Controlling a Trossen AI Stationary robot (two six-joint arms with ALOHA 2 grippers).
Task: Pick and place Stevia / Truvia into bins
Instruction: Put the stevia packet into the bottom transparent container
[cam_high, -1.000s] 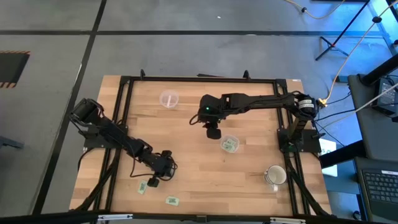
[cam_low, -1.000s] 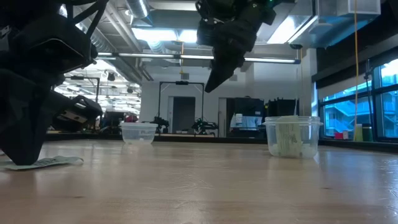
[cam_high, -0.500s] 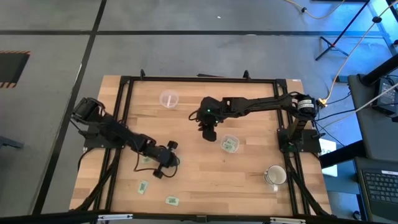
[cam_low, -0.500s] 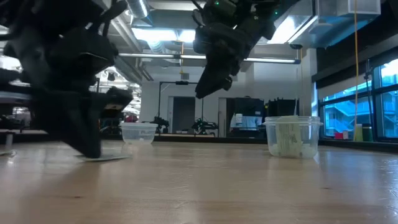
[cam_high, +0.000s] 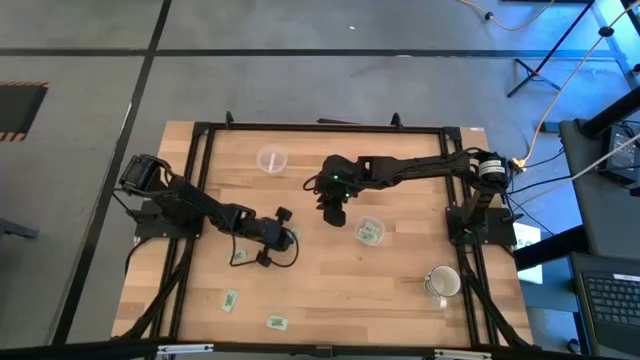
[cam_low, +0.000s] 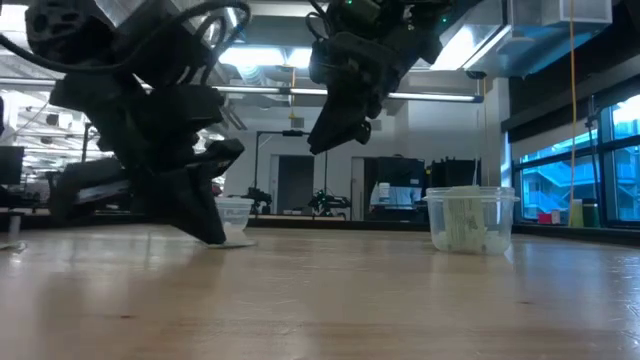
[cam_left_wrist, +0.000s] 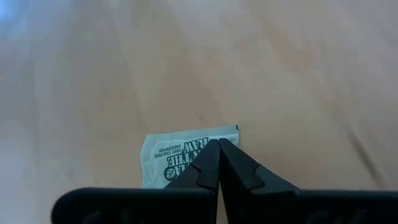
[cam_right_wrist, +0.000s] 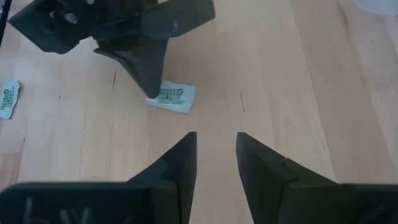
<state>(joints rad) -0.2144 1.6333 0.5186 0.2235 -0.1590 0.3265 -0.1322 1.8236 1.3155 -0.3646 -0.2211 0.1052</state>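
My left gripper (cam_high: 287, 234) is low over the middle of the table, shut on one light green Stevia packet (cam_right_wrist: 172, 96). My right gripper (cam_high: 337, 214) hangs open in the air just beyond it, between the two clear cups. The far cup (cam_high: 271, 159) stands on its base and looks empty. The right cup (cam_high: 370, 231) holds several packets. Three more packets lie flat on the wood (cam_high: 238, 257) (cam_high: 231, 299) (cam_high: 276, 322). My left gripper has the packet pinched between its two shut fingertips (cam_left_wrist: 217, 155) at one short end. The fingers slant down at it from the table's left. In the low view the fingertips (cam_low: 215, 238) are at table height, and the packet lies about flat there.
A whitish mug with a handle (cam_high: 443, 283) stands near the table's near right corner. A black frame (cam_high: 200, 180) runs around the tabletop. Wood with loose packets on it lies between the cups and the near edge.
My left gripper has travelled from the near-left part of the table toward the middle, right and farther away, staying shut and low. The packet has come with it, away from the loose packets near the front edge.
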